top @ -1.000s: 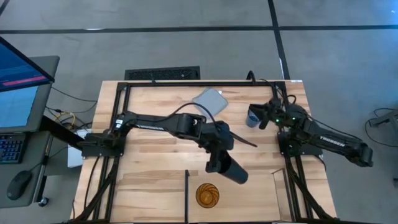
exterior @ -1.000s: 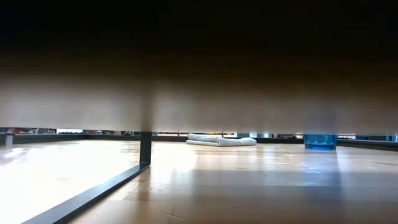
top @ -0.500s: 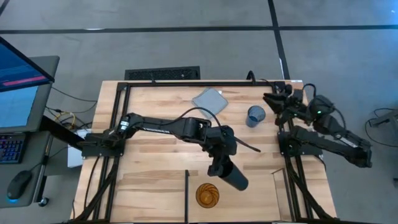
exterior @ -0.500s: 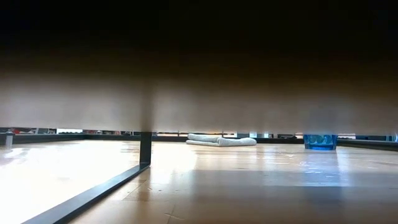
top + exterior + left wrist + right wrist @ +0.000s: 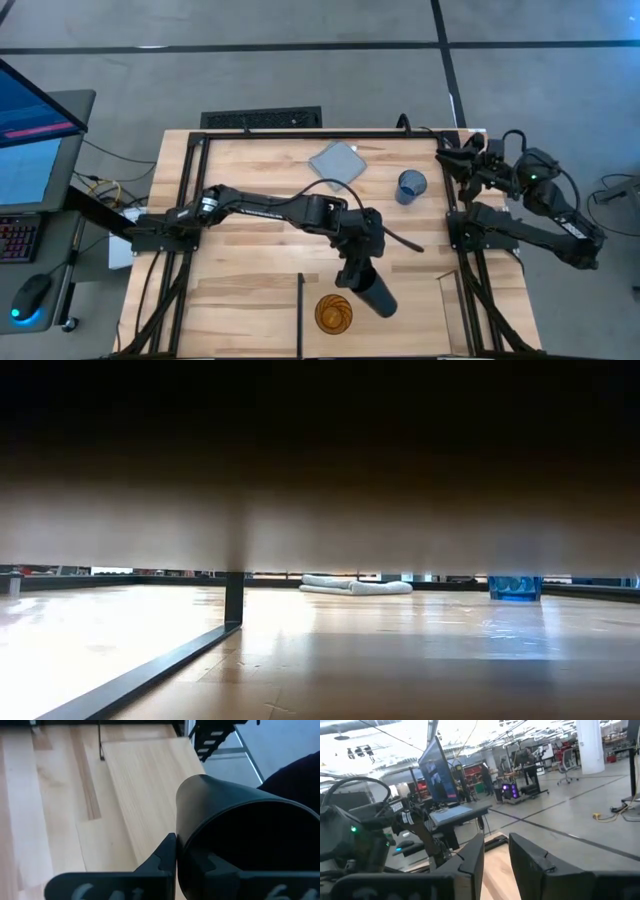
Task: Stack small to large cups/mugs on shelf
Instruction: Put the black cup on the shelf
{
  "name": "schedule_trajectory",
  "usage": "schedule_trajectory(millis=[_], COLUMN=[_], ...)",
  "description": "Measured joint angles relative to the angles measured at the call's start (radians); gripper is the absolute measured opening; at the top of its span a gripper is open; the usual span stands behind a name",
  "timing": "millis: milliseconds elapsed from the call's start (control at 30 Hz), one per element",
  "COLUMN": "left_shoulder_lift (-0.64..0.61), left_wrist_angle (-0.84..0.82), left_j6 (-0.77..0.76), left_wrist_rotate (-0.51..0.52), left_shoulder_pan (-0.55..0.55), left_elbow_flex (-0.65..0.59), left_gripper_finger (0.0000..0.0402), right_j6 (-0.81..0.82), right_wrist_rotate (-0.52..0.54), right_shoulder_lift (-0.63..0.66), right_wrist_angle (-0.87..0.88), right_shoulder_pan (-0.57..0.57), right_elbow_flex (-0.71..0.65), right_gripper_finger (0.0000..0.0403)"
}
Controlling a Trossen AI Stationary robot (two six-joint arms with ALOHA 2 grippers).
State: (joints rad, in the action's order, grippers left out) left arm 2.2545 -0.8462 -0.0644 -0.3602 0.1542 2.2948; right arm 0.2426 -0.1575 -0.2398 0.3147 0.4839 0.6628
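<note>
Low in the centre of the high view, the left gripper clamped the black cup, tilted just right of the amber tumbler on the shelf. The blue cup stood upper right, the grey cloth left of it. The right gripper, jaws narrowly apart, was raised at the upper-right edge.
</note>
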Motion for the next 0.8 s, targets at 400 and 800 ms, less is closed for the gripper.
schedule_trajectory(millis=[400,800], left_shoulder_lift=[0.031,0.090], left_wrist_angle=[0.026,0.025], left_j6=[0.004,-0.046], left_wrist_rotate=[0.050,-0.025], left_shoulder_pan=[-0.003,0.001], left_elbow_flex=[0.001,0.000], left_gripper_finger=[0.0000,0.0000], right_j6=[0.003,0.002], right_wrist_rotate=[-0.003,-0.002], right_shoulder_lift=[0.000,0.000], right_wrist_angle=[-0.001,0.013], right_shoulder_pan=[0.000,0.000], right_elbow_flex=[0.000,0.000], right_gripper_finger=[0.0113,0.0113])
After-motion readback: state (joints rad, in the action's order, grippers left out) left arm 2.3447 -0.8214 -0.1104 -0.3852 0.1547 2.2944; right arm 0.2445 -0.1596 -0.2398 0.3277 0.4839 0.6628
